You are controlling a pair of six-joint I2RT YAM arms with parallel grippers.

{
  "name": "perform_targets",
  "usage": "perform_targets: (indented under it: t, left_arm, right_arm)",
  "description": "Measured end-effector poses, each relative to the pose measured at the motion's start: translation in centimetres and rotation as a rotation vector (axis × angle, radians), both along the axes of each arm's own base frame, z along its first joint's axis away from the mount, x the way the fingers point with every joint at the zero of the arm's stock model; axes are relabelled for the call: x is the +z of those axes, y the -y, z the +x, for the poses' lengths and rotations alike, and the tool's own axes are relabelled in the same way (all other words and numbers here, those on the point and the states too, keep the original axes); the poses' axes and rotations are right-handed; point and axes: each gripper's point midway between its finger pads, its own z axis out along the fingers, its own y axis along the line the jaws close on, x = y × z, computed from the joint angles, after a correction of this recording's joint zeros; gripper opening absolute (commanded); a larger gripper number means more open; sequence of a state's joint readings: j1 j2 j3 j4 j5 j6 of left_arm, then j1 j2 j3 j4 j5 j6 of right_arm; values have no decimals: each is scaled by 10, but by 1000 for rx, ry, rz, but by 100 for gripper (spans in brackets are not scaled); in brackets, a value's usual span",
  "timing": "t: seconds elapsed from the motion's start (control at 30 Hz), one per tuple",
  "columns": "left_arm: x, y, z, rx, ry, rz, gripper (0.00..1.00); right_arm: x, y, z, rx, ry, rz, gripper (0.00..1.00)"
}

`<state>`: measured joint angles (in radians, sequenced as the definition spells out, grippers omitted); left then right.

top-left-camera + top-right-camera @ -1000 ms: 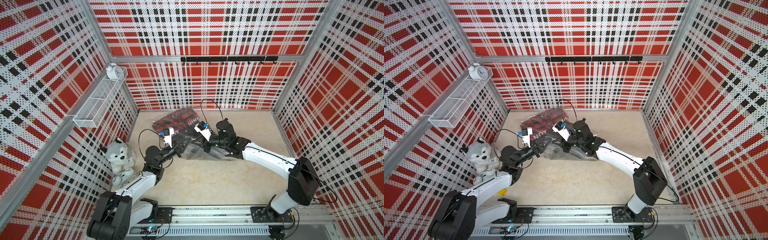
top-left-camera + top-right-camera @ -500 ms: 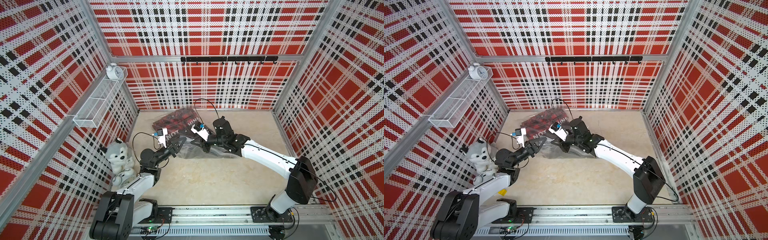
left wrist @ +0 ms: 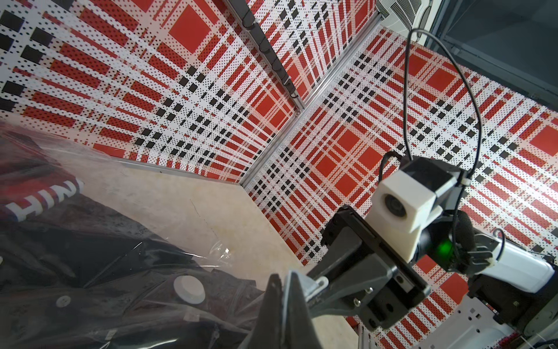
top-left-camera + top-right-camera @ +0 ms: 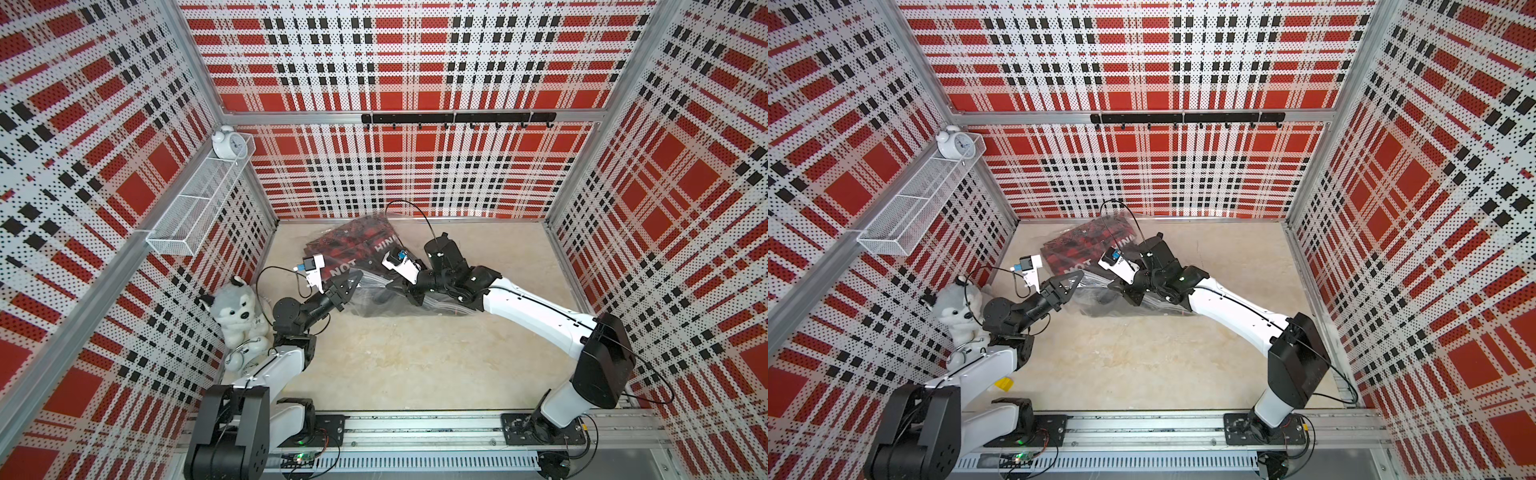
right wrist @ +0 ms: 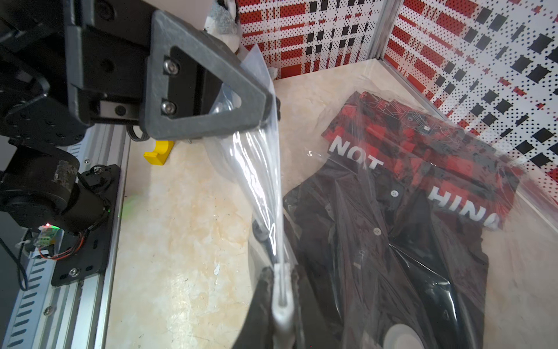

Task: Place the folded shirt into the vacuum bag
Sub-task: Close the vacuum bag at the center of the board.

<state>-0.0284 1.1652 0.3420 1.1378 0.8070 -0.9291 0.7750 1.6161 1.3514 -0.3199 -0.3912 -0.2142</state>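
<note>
Mia: Where is the vacuum bag lying?

Ben: It is lying on the table, toward the back wall. Both top views are showing that. Its near edge is hanging up in the air between the two arms.

Mia: Who is holding it up?

Ben: The left gripper is pinching the thin plastic, squeezed tight on it. The right wrist view is showing that up close. The right gripper is squeezed tight too, and the plastic is running straight into it.

Mia: And the folded shirt?

Ben: It is sitting under the clear plastic, and it is looking like it is inside the bag. It is black with white buttons. A red checked cloth with white letters is touching it, farther back. I cannot tell if they are one piece.

Mia: What is the left wrist view adding?

Ben: It is showing the round white valve whole. The right wrist view is cutting it off at the edge.

Mia: What are the top views adding?

Ben: A toy dog is sitting by the left wall. A white clock is standing on a wire shelf above it.
</note>
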Motion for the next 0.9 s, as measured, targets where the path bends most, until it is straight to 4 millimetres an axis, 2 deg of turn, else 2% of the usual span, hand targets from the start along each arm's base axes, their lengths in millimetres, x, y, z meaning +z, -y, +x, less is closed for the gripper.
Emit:
perform_targets:
  t: [0.5,0.9]
  left_arm:
    - [15,-36,7,59,2,-90,0]
    - [16,-60,17,82,-18,-196,0]
  right_arm:
    - [-2,5,5,-24,34,-44,0]
    - [-7,18,3,-64,28,-90,0]
